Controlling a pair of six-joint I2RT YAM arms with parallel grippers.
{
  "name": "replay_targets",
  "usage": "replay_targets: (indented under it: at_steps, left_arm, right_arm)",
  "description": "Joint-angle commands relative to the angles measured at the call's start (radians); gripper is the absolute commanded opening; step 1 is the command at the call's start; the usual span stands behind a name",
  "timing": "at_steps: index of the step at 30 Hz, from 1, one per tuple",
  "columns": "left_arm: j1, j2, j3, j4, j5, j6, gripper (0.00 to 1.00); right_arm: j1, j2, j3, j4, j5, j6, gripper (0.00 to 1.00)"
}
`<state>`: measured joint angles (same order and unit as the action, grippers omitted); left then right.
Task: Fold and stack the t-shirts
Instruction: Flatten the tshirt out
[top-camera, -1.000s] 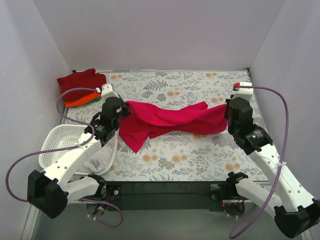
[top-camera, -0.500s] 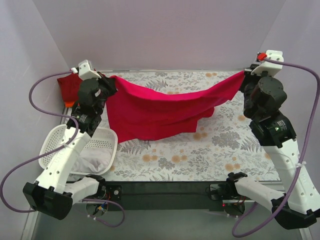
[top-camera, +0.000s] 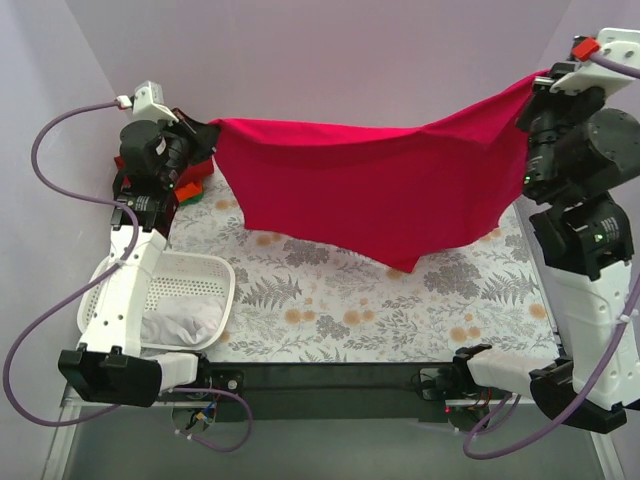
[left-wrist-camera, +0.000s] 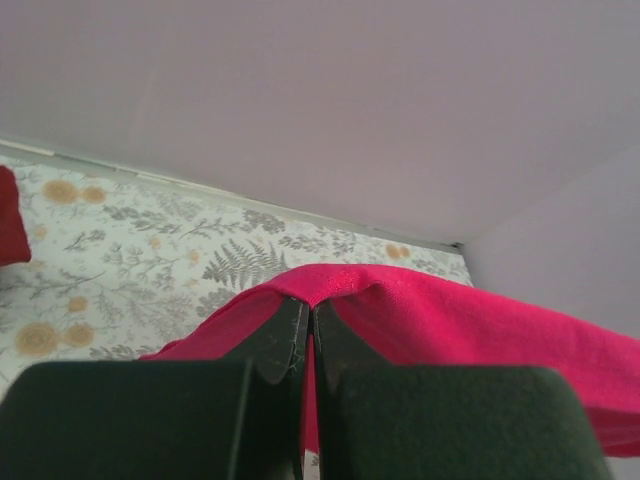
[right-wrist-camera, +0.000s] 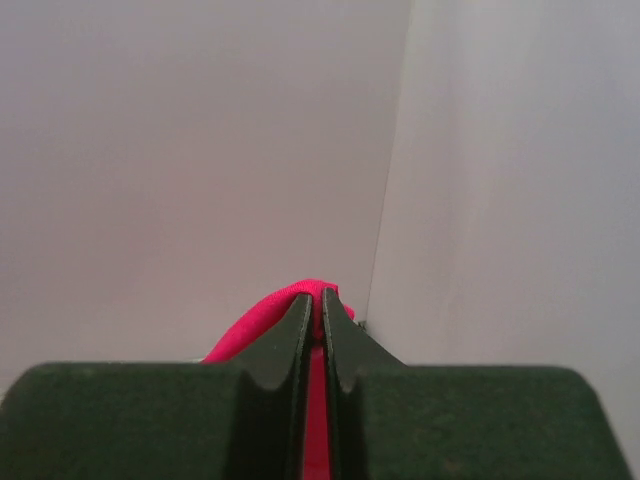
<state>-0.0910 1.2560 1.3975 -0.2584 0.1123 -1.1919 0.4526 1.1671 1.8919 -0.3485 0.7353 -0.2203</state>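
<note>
Both grippers clamped one pinkish-red t-shirt, stretched in the air over the table.
The left gripper had its black jaws pressed together on a pinched fold of soft matte cloth at the shirt's left corner. The right gripper, also closed, pinched the right corner higher up by the right wall. The shirt hung between them as a wide, sagging sheet above the floral fern-print top. Folded shirts in dark red, orange and green lay stacked far left. A white lattice basket sat near left, with pale cloth inside.
</note>
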Motion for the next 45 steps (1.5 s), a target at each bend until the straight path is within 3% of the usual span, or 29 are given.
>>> replay_targets:
  at_steps: [1, 17, 25, 31, 38, 42, 45]
  left_arm:
    - [0.008, -0.092, 0.064, -0.002, 0.101, 0.009, 0.0]
    - [0.008, -0.311, 0.166, -0.058, 0.236, -0.031, 0.0]
    - [0.008, -0.314, 0.147, -0.055, 0.227, -0.035, 0.0]
    - [0.008, -0.192, 0.095, -0.024, 0.239, -0.041, 0.0]
    - [0.01, 0.086, 0.136, -0.001, 0.254, -0.037, 0.0]
    - [0.017, 0.276, 0.294, -0.01, 0.279, -0.025, 0.0]
    - [0.037, 0.436, 0.521, -0.039, 0.338, -0.029, 0.0]
  right_arm:
    - [-0.005, -0.018, 0.12, 0.069, -0.025, -0.07, 0.01]
    - [-0.005, -0.172, 0.294, 0.039, -0.224, -0.036, 0.01]
    - [-0.005, -0.159, 0.243, 0.034, -0.237, -0.019, 0.01]
    - [-0.003, -0.089, 0.125, 0.063, -0.194, -0.021, 0.01]
    - [-0.008, 0.083, 0.036, 0.154, -0.151, -0.022, 0.01]
    - [-0.083, 0.232, 0.125, 0.167, -0.22, 0.022, 0.01]
    - [-0.161, 0.345, 0.278, 0.164, -0.298, 0.073, 0.01]
